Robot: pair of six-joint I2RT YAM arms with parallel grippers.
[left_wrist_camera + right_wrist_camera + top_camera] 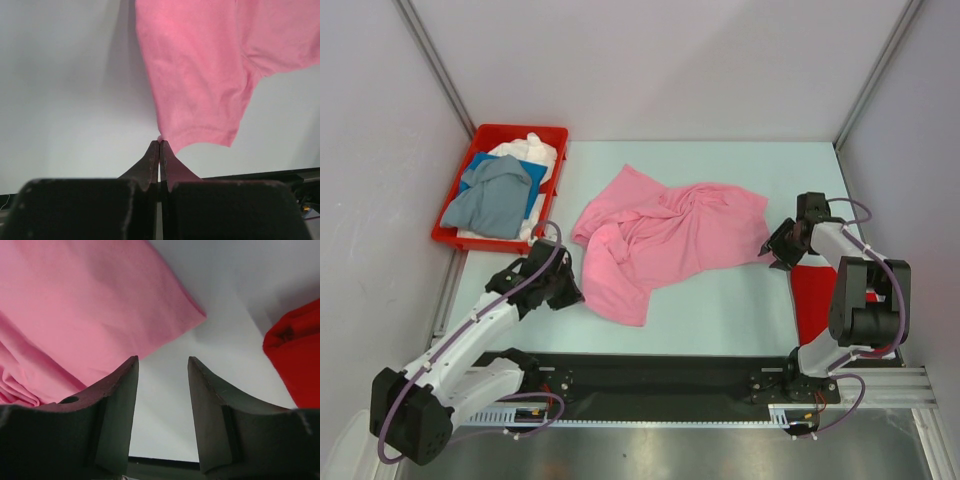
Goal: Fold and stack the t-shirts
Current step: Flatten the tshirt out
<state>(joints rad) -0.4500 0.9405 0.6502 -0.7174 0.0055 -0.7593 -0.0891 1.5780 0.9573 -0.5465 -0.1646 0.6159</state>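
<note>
Pinching the pink t-shirt's hem

The left gripper (160, 143) has its fingers pressed together, a nub of the pink t-shirt (670, 235) caught at their tips. That shirt lies rumpled and spread mid-table (740, 300). The right gripper (162, 362) stands spread with nothing between its fingers, just off the shirt's right corner. A red t-shirt (812, 300) lies flat under the right arm. Grey-blue, blue and white shirts (490, 200) are heaped in the red bin (520, 128) at the far left.
</note>
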